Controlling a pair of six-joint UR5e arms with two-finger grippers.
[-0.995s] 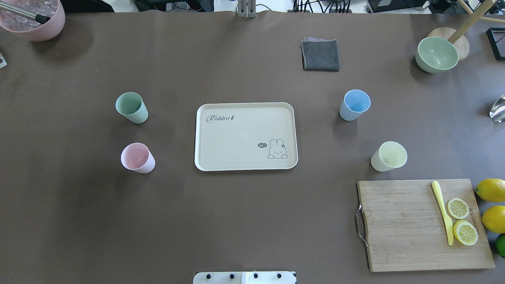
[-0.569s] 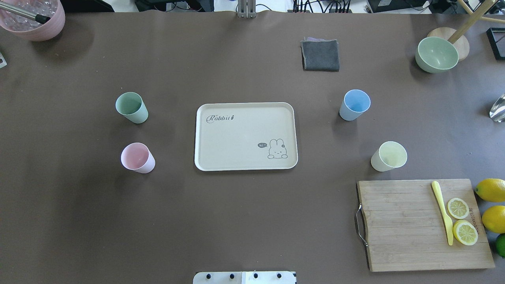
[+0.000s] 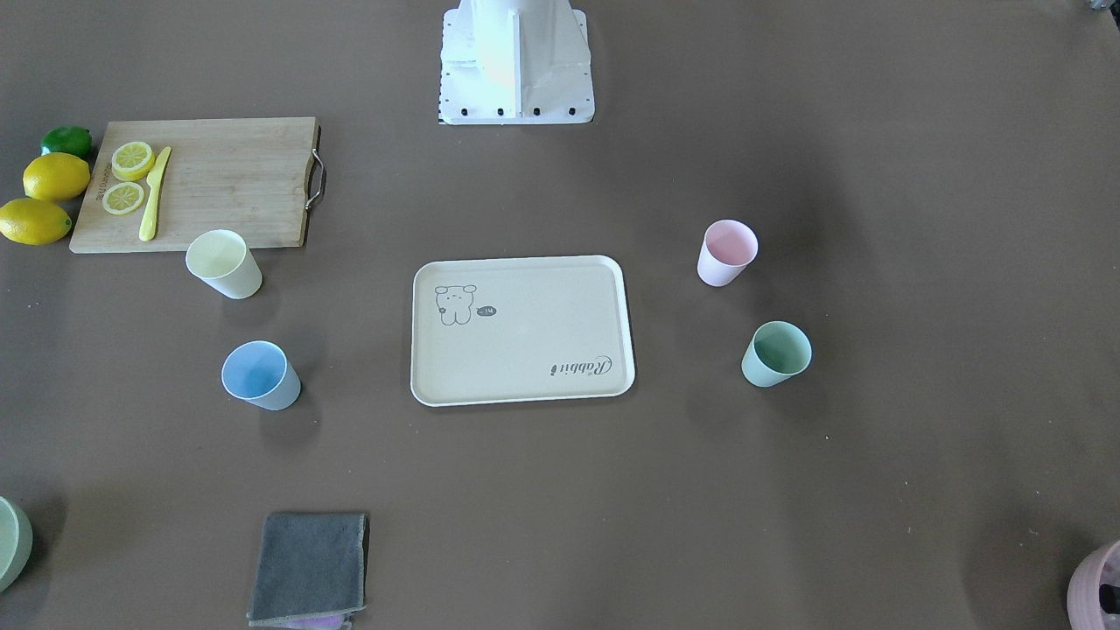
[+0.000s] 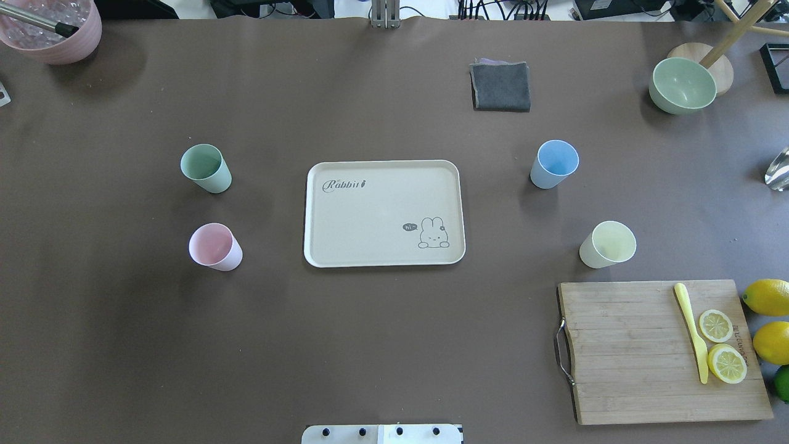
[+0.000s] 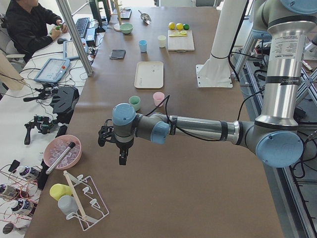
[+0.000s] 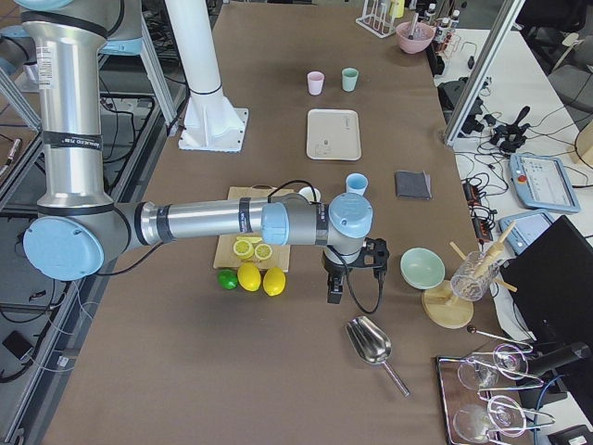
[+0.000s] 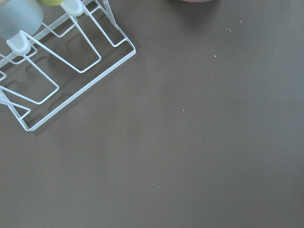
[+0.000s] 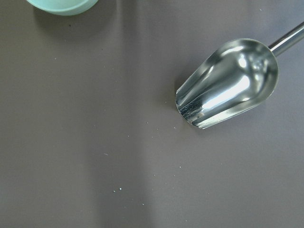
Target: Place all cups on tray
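The cream tray [image 4: 370,216] with the rabbit drawing lies at the table's middle with nothing on it. The mint green cup [image 4: 205,168] and the pink cup [image 4: 214,246] stand upright to its left. The light blue cup [image 4: 554,163] and the pale yellow cup [image 4: 607,244] stand upright to its right. My left gripper [image 5: 122,158] hangs over the table's far left end, away from all cups. My right gripper [image 6: 334,295] hangs over the far right end. I cannot tell whether either is open or shut.
A wooden cutting board [image 4: 622,351] with lemon slices and a yellow knife lies front right, with lemons [image 4: 767,297] beside it. A grey cloth [image 4: 500,86], a green bowl [image 4: 682,85] and a pink bowl [image 4: 52,28] sit at the back. A metal scoop [image 8: 228,83] and a wire rack [image 7: 57,61] lie below the wrists.
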